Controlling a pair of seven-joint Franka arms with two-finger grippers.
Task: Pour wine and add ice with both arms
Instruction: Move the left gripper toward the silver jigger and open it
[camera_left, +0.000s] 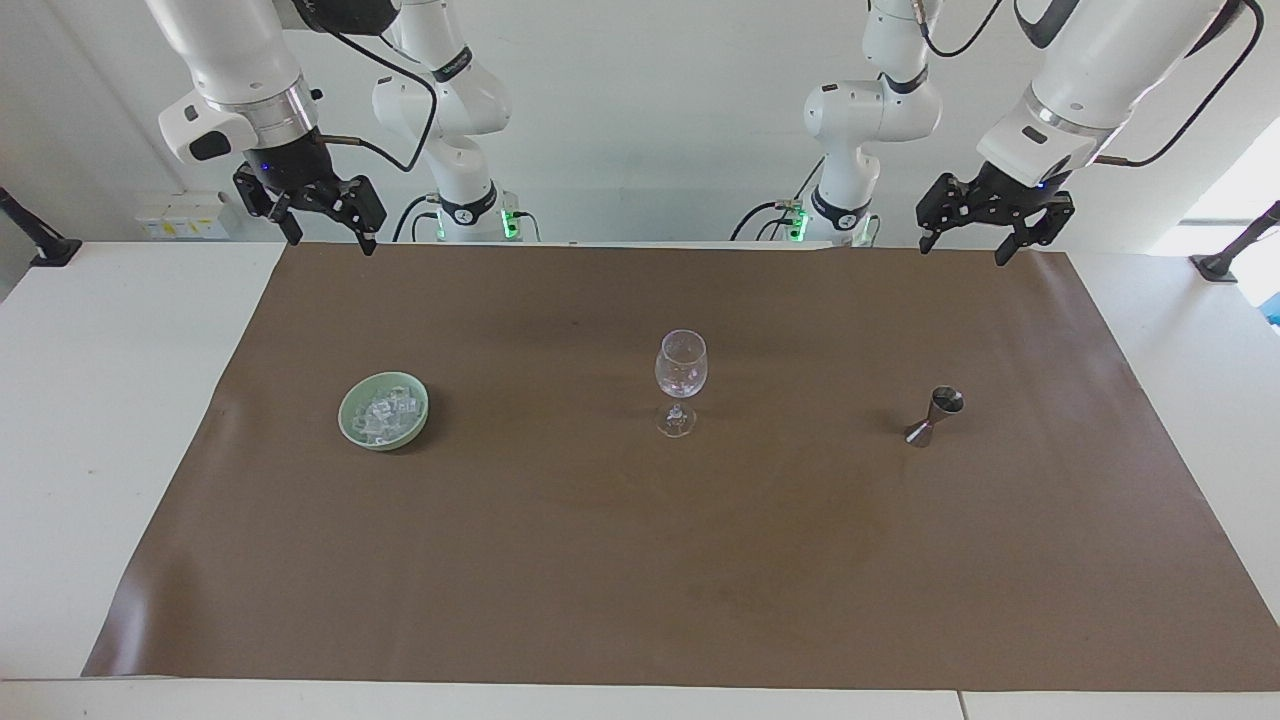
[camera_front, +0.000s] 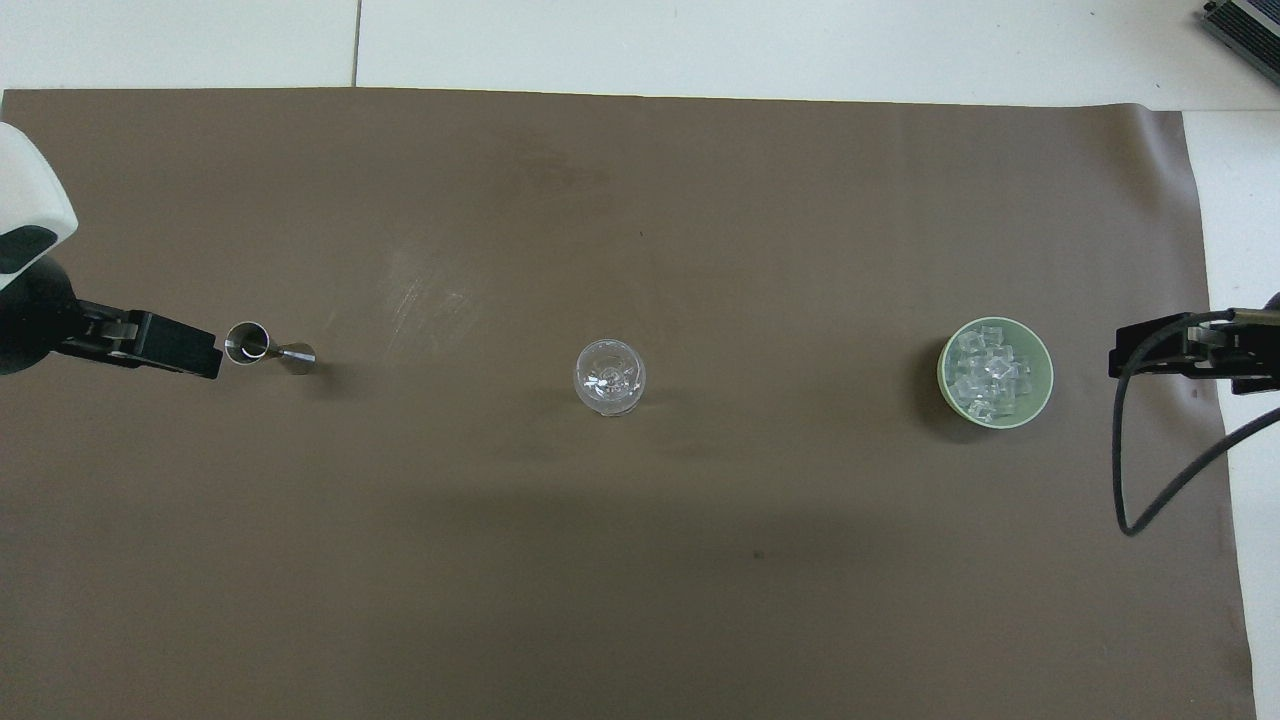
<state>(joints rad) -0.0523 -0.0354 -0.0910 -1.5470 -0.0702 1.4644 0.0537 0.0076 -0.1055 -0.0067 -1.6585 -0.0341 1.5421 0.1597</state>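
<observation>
A brown mat (camera_left: 640, 560) covers most of the white counter (camera_left: 90, 400). On it, in a row across the middle, stand three things well apart: a pale green bowl (camera_left: 349, 417) toward the right arm's end, an upright wine glass (camera_left: 680, 380) at the centre, and a small metal jigger (camera_left: 934, 415) toward the left arm's end. The ice (camera_left: 386, 414), a heap of small clear cubes, lies in the bowl. The left gripper (camera_left: 978, 238) hangs high over the mat's left end, midway between its long edges, its jaws released and holding nothing. The right gripper (camera_left: 325, 232) hangs high over the mat's right end, also midway between the long edges, its jaws likewise spread and holding nothing.
</observation>
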